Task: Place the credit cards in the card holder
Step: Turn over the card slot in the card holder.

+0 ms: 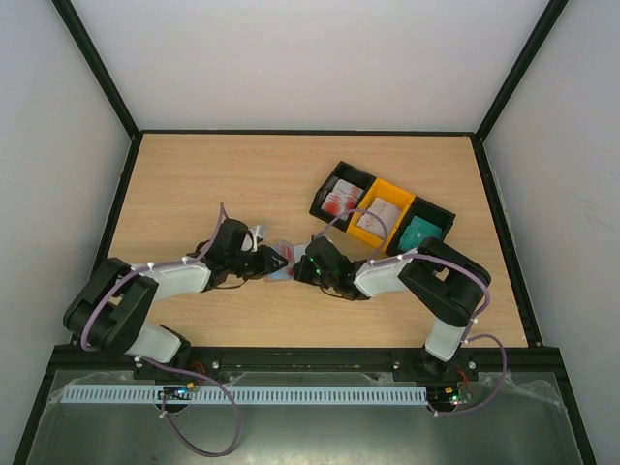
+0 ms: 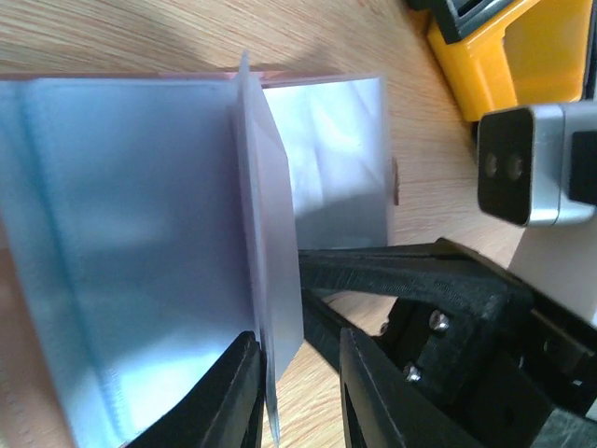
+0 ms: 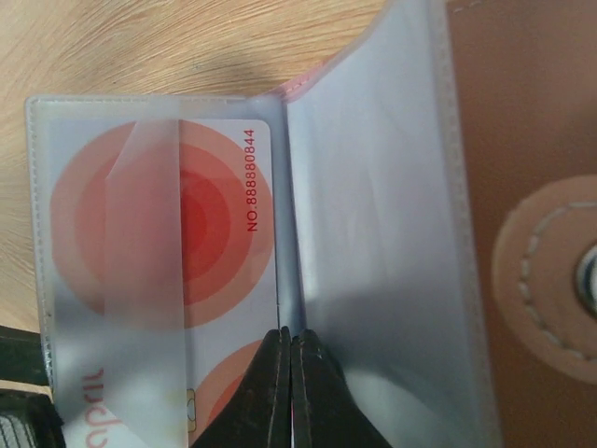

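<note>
**Two grippers crowd the open card holder at mid-table**

Black fingers of the left gripper fill the bottom of its wrist view. They stand slightly apart, with one clear sleeve leaf rising on edge between them. Wood shows in the gap at the leaf's 3 o'clock side, so these jaws are not clamped. Opposite, the right gripper has its tips pressed tight together at the fold of the card holder; whether a leaf is pinched between them cannot be told.

From above, the holder lies open near the middle of the table. The arms reach it from 9 and 3 o'clock, so those sides are crowded. Bare wood runs from 10 to 12 o'clock up to the far edge. At 2 o'clock, near but apart, three trays sit in a diagonal row:
- the first black tray holds white-and-red cards;
- the yellow tray holds pale cards;
- the second black tray, close to the table's right edge, holds teal cards.

The holder has a tan-brown cover with a round stitched patch and bluish clear sleeves. One credit card sits inside the sleeve at 9 o'clock of the fold. It is white, with red concentric rings and the red print NO.888880844.
</note>
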`<act>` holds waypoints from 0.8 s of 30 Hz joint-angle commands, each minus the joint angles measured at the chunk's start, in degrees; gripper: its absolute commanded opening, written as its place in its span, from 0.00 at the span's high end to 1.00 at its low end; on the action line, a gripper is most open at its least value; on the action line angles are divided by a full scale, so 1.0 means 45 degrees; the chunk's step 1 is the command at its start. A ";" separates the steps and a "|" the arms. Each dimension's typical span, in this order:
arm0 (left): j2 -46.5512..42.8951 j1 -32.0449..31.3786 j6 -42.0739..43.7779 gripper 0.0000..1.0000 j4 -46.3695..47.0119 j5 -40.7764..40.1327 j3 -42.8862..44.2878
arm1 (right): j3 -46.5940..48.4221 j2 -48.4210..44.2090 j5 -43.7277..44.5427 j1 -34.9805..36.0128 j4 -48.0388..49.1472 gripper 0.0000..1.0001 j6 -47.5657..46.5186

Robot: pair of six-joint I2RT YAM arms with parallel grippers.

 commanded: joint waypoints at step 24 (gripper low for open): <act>0.0981 -0.1513 -0.0406 0.74 -0.1549 -0.2395 0.1902 | -0.1343 -0.5934 0.3486 -0.0730 -0.4456 0.66 -0.0400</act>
